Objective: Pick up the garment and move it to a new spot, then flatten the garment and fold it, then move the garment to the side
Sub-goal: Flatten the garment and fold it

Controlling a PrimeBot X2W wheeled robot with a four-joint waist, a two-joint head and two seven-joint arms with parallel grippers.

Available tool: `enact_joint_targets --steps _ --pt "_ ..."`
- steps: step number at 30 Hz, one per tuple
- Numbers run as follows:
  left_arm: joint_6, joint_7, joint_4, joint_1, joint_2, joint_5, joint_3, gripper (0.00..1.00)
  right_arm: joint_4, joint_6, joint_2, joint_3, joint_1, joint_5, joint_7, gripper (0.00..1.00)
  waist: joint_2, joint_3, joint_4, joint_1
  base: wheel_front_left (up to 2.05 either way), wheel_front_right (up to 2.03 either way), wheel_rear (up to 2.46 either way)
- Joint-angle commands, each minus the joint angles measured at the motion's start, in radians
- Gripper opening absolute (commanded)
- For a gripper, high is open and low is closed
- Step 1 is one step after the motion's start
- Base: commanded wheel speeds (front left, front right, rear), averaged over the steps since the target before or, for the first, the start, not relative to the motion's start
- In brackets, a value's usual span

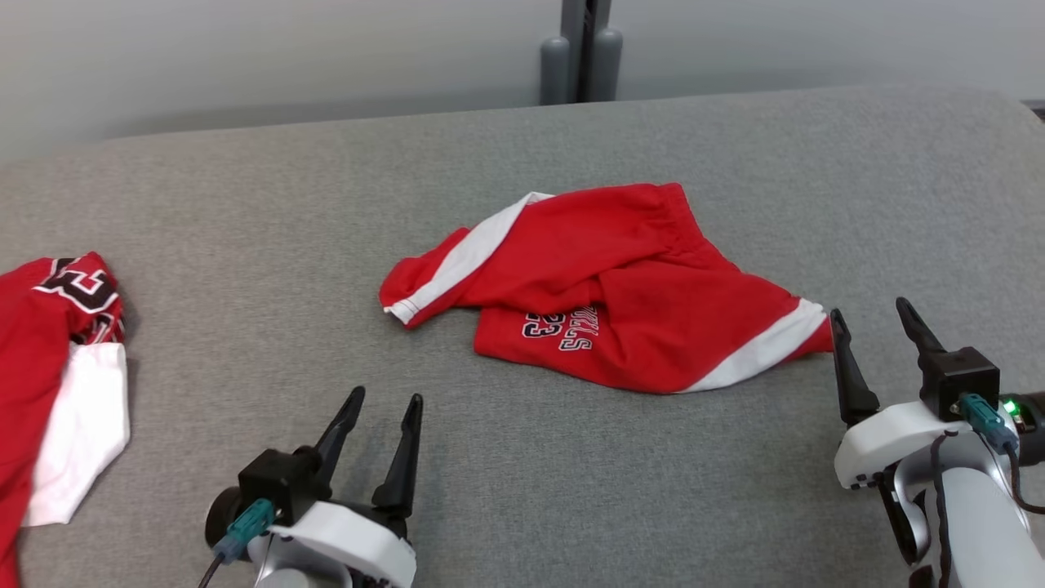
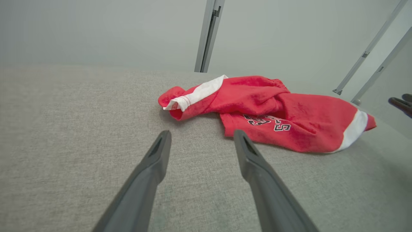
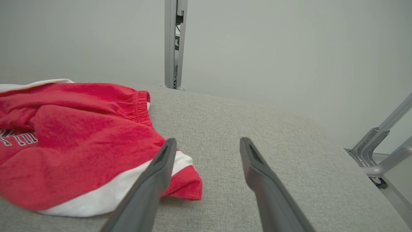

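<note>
The garment [image 1: 620,294] is a pair of red shorts with white side stripes and dark lettering, lying crumpled in the middle of the grey table [image 1: 522,163]. My right gripper [image 1: 869,310] stands open just right of its right end, nothing between the fingers. In the right wrist view the garment [image 3: 80,141] lies to the left, its red and white corner next to the left finger [image 3: 154,174]. My left gripper [image 1: 384,400] is open, nearer me and left of the garment. The left wrist view shows the garment [image 2: 289,112] just beyond the open fingers [image 2: 154,161].
A second red and white piece of clothing [image 1: 57,367] with dark lettering lies at the table's left edge. A grey post [image 1: 581,57] stands behind the far edge. Metal frame bars [image 3: 379,145] show past the table's right edge.
</note>
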Motion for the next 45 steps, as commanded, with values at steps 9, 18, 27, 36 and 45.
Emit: enact_joint_targets --steps 9,18,27,36,45 --pt "-0.023 0.0 0.122 -0.149 0.005 -0.066 -0.077 1.0 -0.087 0.0 0.013 0.058 -0.01 0.054 0.0 1.0 0.0 0.087 -0.085 0.0 0.0 0.0 0.0" --pt "-0.025 0.0 0.241 -0.262 0.005 -0.078 -0.09 1.0 -0.138 0.0 0.015 0.088 -0.03 0.086 0.0 1.0 0.0 0.142 -0.14 0.0 0.0 0.0 0.0" --pt "-0.026 0.001 0.291 -0.294 0.016 -0.122 -0.129 0.13 -0.144 0.0 0.016 0.087 -0.029 0.117 0.0 1.0 0.0 0.167 -0.155 0.0 0.0 0.0 0.0" --pt "-0.026 0.0 0.217 -0.276 0.025 -0.089 -0.147 0.0 -0.136 0.0 0.016 0.062 -0.018 0.14 0.0 1.0 0.0 0.132 -0.102 0.0 0.0 0.0 0.0" --pt "-0.026 0.0 0.009 -0.119 0.013 -0.027 -0.128 0.0 -0.097 0.0 0.015 0.015 0.067 0.147 0.0 1.0 0.0 -0.018 0.051 0.0 0.0 0.0 0.0"
